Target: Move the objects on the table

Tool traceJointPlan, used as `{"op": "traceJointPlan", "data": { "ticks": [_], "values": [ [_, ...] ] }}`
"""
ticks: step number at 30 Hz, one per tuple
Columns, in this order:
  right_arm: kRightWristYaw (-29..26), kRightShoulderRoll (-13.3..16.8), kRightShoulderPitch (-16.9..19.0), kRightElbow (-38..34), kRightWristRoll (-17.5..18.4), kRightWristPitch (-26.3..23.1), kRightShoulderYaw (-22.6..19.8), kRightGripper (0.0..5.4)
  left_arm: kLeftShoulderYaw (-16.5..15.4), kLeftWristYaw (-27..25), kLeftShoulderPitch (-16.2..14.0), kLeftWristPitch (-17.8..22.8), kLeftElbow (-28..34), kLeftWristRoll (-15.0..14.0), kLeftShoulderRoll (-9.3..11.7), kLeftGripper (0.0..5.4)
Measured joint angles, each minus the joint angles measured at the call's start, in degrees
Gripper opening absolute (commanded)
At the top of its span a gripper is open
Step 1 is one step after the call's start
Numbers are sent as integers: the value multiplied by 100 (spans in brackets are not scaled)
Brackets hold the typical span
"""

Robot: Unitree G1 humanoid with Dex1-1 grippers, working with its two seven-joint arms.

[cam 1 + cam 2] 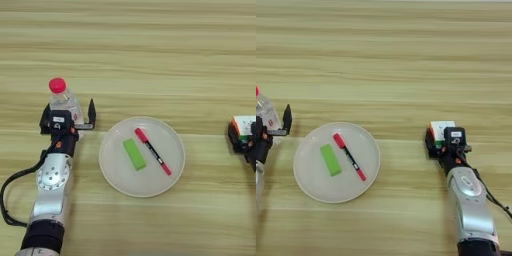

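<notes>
Left eye view shows the bottle, clear with a red cap, standing upright on the table at the left side. The left gripper is around the bottle's lower body: one black finger stands up just right of the bottle with a gap between them, and the other finger is hidden behind the gripper body, so the jaws are spread and not pressing the bottle on the side that can be seen. The left arm runs down from there to the bottom edge.

Just right of the bottle lies the round beige plate. In it rest the green block and the red-and-black pen, side by side, both slanting from upper left to lower right, close but not touching.

Well right of the plate, in the right eye view, the puzzle cube sits on the table in the right gripper, whose jaws are opening around it. The right arm reaches down to the bottom edge.
</notes>
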State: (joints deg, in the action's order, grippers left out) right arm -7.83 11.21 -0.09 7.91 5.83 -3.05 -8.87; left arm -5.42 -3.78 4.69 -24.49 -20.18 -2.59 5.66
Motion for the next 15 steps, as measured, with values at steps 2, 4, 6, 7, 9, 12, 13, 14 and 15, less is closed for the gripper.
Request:
{"op": "traceJointPlan", "data": {
  "ticks": [2, 4, 6, 7, 9, 12, 13, 14, 15],
  "values": [
    [-8, -1, 7, 91, -4, -25, 22, 398, 0, 0, 0, 1, 0, 0, 0, 540],
    [-16, -3, 30, 112, -4, -26, 38, 415, 0, 1, 0, 2, 1, 0, 0, 540],
    [-25, -3, 30, 99, 0, -18, 48, 433, 0, 1, 0, 2, 2, 0, 0, 540],
    [-31, -3, 31, 87, 0, -4, 54, 442, 0, 1, 0, 4, 2, 0, 0, 540],
    [-36, -5, 33, 60, 3, 21, 63, 465, 0, 1, -1, 8, 7, 1, 0, 540],
    [-32, -6, 56, -71, -5, 163, 65, 496, 1, 1, -10, 17, 27, 1, 0, 540],
    [-29, -6, 58, -112, -12, 220, 67, 511, 1, 1, -17, 18, 36, 1, 0, 540],
    [-23, -5, 59, -153, -33, 266, 70, 519, 1, 1, -21, 18, 41, 1, 0, 540],
    [-15, -5, 62, -191, -92, 318, 74, 537, 1, 1, -25, 18, 45, 1, 0, 540]
  ]
}}
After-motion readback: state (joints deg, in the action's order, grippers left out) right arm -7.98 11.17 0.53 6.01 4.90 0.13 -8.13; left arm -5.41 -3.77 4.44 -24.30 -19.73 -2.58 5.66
